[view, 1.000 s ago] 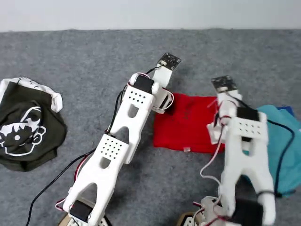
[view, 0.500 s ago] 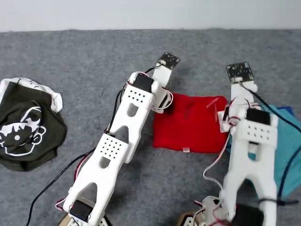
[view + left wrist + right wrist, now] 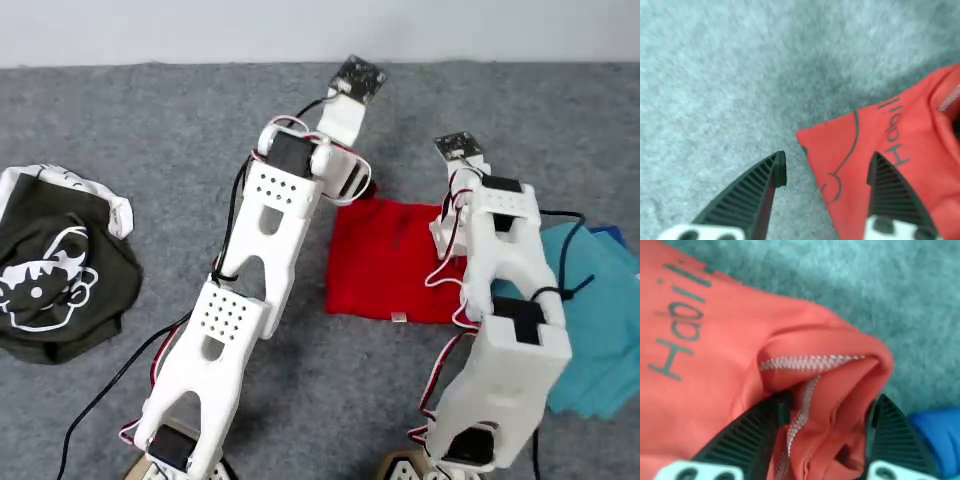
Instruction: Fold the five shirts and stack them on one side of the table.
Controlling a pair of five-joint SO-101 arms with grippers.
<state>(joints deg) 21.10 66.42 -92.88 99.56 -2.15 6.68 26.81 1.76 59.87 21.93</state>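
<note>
A folded red shirt [image 3: 395, 262] with dark lettering lies flat mid-table between the two arms. My left gripper [image 3: 358, 192] hangs over its far left corner. In the left wrist view that gripper [image 3: 827, 157] is open, with the red corner [image 3: 875, 135] between the fingers. My right gripper [image 3: 447, 232] is at the shirt's far right corner. In the right wrist view it [image 3: 829, 407] is open astride a bunched red fold with a white stitched seam [image 3: 810, 362].
A teal shirt [image 3: 600, 320] lies on a blue one [image 3: 612, 238] at the right edge, close to the right arm. Far left, a dark shirt with a cartoon print [image 3: 50, 275] lies on a white one [image 3: 105, 205]. Grey carpet [image 3: 180, 130] covers the table.
The left arm rose, lifting its gripper above the shirt's far left corner. The right arm swung right, then back left onto the far right corner.
</note>
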